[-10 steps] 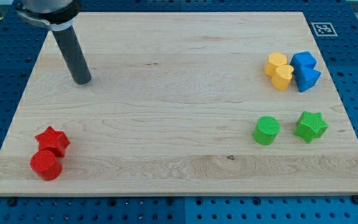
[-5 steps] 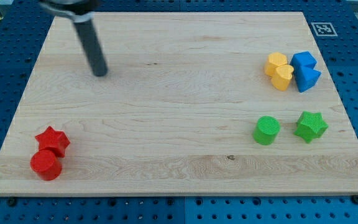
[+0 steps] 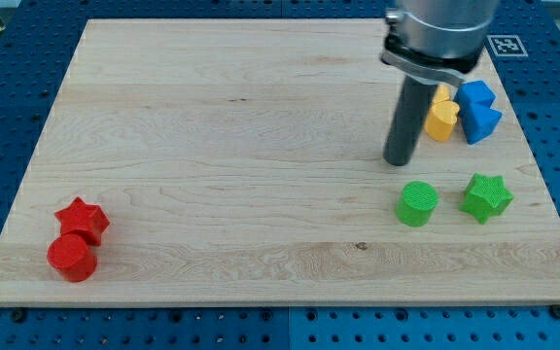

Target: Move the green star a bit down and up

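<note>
The green star (image 3: 485, 197) lies near the board's right edge, below the middle. A green cylinder (image 3: 417, 204) sits just to its left. My tip (image 3: 398, 160) rests on the board above the green cylinder, up and to the left of the green star, touching neither. The rod rises toward the view's top and hides part of the yellow blocks.
A yellow heart (image 3: 443, 122) and another yellow block behind it sit at the upper right, with two blue blocks (image 3: 477, 110) touching them on the right. A red star (image 3: 83, 220) and a red cylinder (image 3: 71, 258) sit together at the lower left. A marker tag (image 3: 507, 45) is at the board's top right corner.
My tip has moved far to the right, from the board's upper left to just above the green cylinder. No block has moved.
</note>
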Action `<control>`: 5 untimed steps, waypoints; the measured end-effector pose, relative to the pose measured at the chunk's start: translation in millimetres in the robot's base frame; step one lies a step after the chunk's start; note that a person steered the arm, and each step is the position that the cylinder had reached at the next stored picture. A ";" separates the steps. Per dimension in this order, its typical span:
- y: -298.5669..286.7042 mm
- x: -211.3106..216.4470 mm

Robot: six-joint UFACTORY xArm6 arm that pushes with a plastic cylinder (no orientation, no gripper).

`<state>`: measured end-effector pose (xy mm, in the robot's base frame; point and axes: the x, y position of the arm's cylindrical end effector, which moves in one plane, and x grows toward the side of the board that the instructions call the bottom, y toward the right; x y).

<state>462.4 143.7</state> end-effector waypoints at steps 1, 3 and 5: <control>5.0 1.6; 41.3 7.4; 41.3 8.3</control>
<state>470.7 184.9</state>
